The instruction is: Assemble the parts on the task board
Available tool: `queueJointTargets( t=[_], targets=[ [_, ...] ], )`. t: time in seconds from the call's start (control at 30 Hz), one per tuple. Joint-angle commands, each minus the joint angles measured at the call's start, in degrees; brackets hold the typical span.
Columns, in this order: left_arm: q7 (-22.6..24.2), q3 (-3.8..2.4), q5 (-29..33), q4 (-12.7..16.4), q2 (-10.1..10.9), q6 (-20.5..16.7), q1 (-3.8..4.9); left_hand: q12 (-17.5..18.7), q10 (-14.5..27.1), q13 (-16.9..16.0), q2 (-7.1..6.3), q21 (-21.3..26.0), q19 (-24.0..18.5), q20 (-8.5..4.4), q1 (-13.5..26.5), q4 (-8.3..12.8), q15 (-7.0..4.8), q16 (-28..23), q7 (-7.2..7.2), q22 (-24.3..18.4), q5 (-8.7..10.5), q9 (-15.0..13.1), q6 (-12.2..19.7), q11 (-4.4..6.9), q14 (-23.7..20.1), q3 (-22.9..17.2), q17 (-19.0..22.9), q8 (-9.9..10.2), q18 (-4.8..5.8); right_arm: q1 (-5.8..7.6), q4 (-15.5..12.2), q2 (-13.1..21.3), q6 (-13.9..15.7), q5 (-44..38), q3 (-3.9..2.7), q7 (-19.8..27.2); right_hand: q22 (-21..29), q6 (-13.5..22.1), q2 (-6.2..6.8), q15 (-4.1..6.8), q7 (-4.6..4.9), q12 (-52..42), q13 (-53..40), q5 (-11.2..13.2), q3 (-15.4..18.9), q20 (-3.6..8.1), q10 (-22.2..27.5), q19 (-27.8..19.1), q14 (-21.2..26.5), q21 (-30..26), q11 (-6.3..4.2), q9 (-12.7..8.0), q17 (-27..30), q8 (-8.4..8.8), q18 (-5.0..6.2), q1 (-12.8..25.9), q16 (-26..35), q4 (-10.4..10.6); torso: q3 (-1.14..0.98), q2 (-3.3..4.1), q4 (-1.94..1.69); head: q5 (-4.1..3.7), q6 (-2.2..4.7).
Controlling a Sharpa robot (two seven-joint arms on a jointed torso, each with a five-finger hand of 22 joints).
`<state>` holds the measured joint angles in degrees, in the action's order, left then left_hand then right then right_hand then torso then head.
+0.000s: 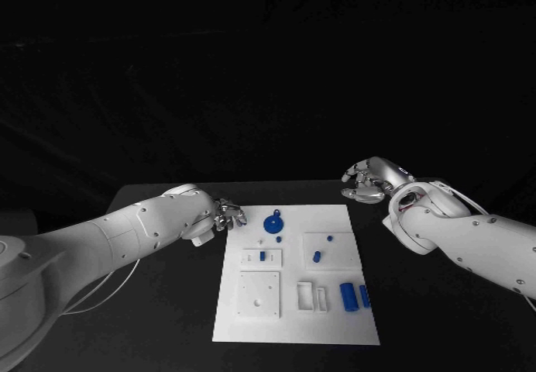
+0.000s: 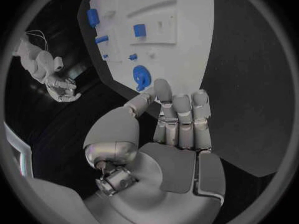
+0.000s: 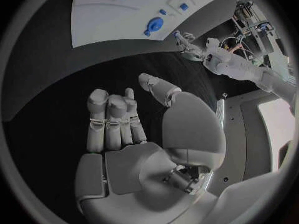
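Observation:
The white task board [image 1: 335, 325] lies mid-table. A round blue part [image 1: 273, 225] sits near its far edge, small blue parts [image 1: 316, 255] stand in the middle blocks, and two blue cylinders [image 1: 355, 295] lie at its right side. My left hand [image 1: 227, 215] is down at the board's far left corner, close to the round part [image 2: 141, 77]. Its fingers [image 2: 182, 115] are loosely bent, with the thumb tip at the index fingertip, and hold nothing. My right hand [image 1: 369, 180] hangs over the black table beyond the far right corner. Its fingers [image 3: 111, 115] are slack and empty too.
White raised blocks and slots [image 1: 259, 294] cover the board's near half. Black table [image 1: 447, 325] surrounds the board on both sides. A dark cloth backdrop rises behind the table.

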<state>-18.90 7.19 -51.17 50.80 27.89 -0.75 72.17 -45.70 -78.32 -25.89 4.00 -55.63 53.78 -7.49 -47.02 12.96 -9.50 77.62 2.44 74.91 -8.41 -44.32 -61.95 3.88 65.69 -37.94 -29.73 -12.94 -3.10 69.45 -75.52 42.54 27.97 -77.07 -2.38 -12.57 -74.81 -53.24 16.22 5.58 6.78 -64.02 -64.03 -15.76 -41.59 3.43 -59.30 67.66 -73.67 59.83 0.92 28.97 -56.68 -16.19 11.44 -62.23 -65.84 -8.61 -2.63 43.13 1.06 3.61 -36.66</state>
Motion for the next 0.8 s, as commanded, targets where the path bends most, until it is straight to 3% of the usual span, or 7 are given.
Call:
queueJointTargets(
  t=[0.03,0.2,0.37,0.53,0.63,0.8],
  targets=[
    [-0.57,0.06,-0.89,3.89,1.68,-3.52,0.08,-0.21,-0.35,0.21,-0.50,-0.29,0.60,-7.04,0.93,-0.56,-0.59,0.47,-0.62,0.86,1.68,0.38,-4.78,0.49,0.25,-3.17,-0.02,-0.46,0.83,0.00,0.43,-0.18,-0.91,-0.18,-0.03,0.42,-0.04,0.06,-0.29,-0.13,0.53,0.21,0.08,-0.34,0.20,0.23,0.39,0.10,-0.34,-0.34,-0.08,-0.06,0.08,0.21,3.56,0.22,0.34,-0.04,-0.12,-0.68,-0.52,-0.16,-0.30],
    [-0.88,0.34,-2.32,9.96,4.86,-5.46,-0.03,-0.20,-0.85,0.36,-0.56,-0.54,1.05,-7.18,2.36,-0.82,-0.67,0.64,-0.68,0.91,1.79,0.63,-5.25,0.65,0.68,-4.51,0.02,-0.63,0.85,-0.08,1.29,-0.54,-1.03,-0.15,-0.01,0.57,-0.05,0.06,-0.30,-0.13,0.53,0.21,0.09,-0.38,0.19,0.23,0.38,0.11,-0.34,-0.35,-0.08,-0.06,0.08,0.21,3.56,0.21,0.35,-0.04,-0.08,-1.19,-0.92,-0.35,-0.69],
    [-0.79,1.53,-2.92,14.81,7.12,-7.86,-0.83,-0.08,-1.64,0.58,-0.30,-0.80,1.59,-7.41,4.11,-1.18,-0.79,0.74,-0.88,0.92,2.20,0.86,-5.83,0.84,1.36,-5.32,0.12,-0.83,0.77,-0.33,1.91,-0.78,-1.13,-0.15,0.00,0.67,-0.05,0.05,-0.34,-0.13,0.53,0.21,0.13,-0.46,0.17,0.23,0.36,0.11,-0.35,-0.37,-0.08,-0.05,0.08,0.21,3.56,0.20,0.37,-0.04,-0.05,-1.60,-1.21,-0.36,-1.05],
    [-0.77,2.52,-4.05,17.99,8.55,-8.94,-1.85,-0.07,-2.17,0.67,-0.17,-1.03,1.99,-7.58,4.91,-1.00,-0.94,0.82,-1.02,0.93,2.46,1.00,-6.16,0.98,1.81,-5.89,0.17,-0.96,0.69,-0.53,2.05,-0.87,-1.20,-0.15,0.01,0.72,-0.05,0.05,-0.36,-0.13,0.53,0.22,0.16,-0.53,0.15,0.22,0.35,0.12,-0.35,-0.38,-0.08,-0.05,0.08,0.21,3.56,0.17,0.38,-0.05,-0.05,-1.88,-1.47,-0.45,-1.41],
    [-0.76,3.44,-4.50,19.42,9.16,-9.33,-2.20,-0.08,-2.34,0.68,-0.13,-1.11,2.12,-7.64,5.13,-0.91,-0.98,0.86,-1.07,0.94,2.50,1.05,-6.27,1.03,1.97,-6.09,0.17,-1.00,0.66,-0.60,2.13,-0.90,-1.25,-0.15,0.02,0.75,-0.05,0.05,-0.37,-0.13,0.53,0.22,0.18,-0.56,0.14,0.22,0.35,0.12,-0.36,-0.39,-0.08,-0.05,0.08,0.21,3.56,0.16,0.39,-0.05,-0.03,-2.01,-1.54,-0.47,-1.56],
    [-0.77,3.90,-5.28,20.36,9.36,-9.39,-3.03,-0.12,-2.59,0.68,-0.02,-1.24,2.32,-7.72,5.38,-0.78,-1.05,0.96,-1.16,0.95,2.52,1.09,-6.48,1.12,2.24,-6.40,0.17,-1.10,0.62,-0.69,2.17,-0.95,-1.31,-0.15,0.02,0.77,-0.05,0.04,-0.40,-0.13,0.52,0.22,0.20,-0.60,0.13,0.22,0.34,0.12,-0.36,-0.40,-0.08,-0.05,0.08,0.21,3.56,0.16,0.40,-0.05,-0.05,-2.21,-1.77,-0.51,-1.88]
  ],
)
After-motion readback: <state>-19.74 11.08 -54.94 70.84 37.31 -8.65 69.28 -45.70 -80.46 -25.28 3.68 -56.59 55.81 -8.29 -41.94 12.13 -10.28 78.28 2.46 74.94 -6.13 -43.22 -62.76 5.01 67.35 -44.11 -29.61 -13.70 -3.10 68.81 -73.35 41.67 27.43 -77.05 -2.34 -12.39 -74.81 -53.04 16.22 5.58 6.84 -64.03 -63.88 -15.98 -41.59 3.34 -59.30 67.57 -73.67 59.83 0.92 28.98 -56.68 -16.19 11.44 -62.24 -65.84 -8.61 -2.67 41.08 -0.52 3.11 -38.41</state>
